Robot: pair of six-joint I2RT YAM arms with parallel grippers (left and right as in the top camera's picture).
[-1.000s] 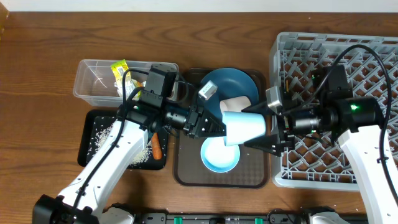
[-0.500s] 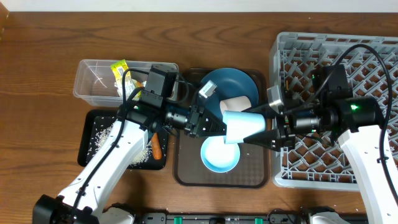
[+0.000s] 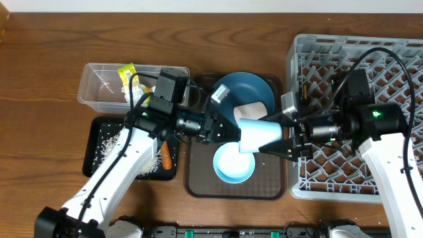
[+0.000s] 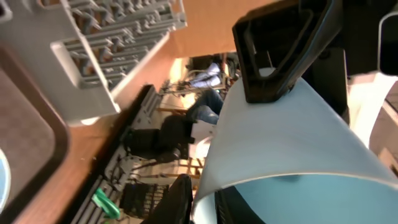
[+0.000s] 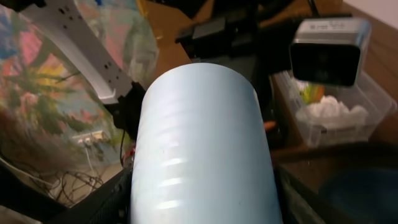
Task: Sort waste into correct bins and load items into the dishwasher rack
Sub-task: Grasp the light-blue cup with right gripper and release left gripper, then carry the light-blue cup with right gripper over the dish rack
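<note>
The light blue cup hangs on its side above the brown tray, between both arms. My right gripper is shut on its body, a finger on each flank in the right wrist view. My left gripper straddles the cup's rim, one finger outside the wall and one inside. Whether they still press the wall does not show. Below lie the dark blue plate, the pale pink cup and the white-and-blue bowl. The grey rack stands at the right.
The brown tray holds the dishes. At the left, a clear tub holds the yellow-green wrapper and white tissue. A black tray below it holds rice and an orange carrot.
The right gripper's fingers have closed in on the cup's body. The left arm and the cup have stayed almost where they were.
</note>
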